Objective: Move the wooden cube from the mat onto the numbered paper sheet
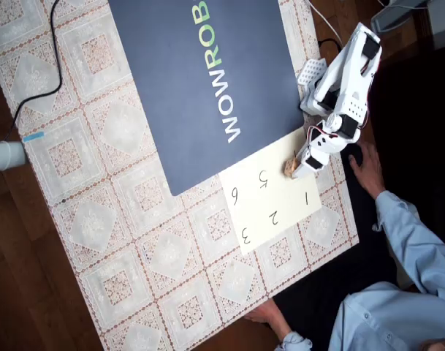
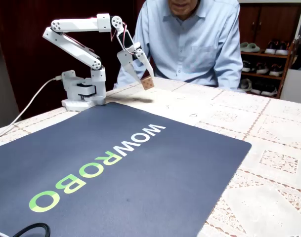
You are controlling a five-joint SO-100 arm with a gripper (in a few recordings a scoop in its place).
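Now: gripper (image 2: pixel 146 79) pinching wooden cube (image 2: pixel 148 83) | cube aloft above numbered paper sheet (image 1: pixel 277 201), near its mat-side edge | release point lies straight below

The overhead view looks straight down from high above the mat (image 1: pixel 207 80), taking in its near end, the sheet (image 1: pixel 273 197) beside it and the arm (image 1: pixel 343 95) at the table's right edge. The fixed view sits low and close at the mat's (image 2: pixel 115 173) far end, facing across it toward the arm (image 2: pixel 83 59). Both views share mat and arm.
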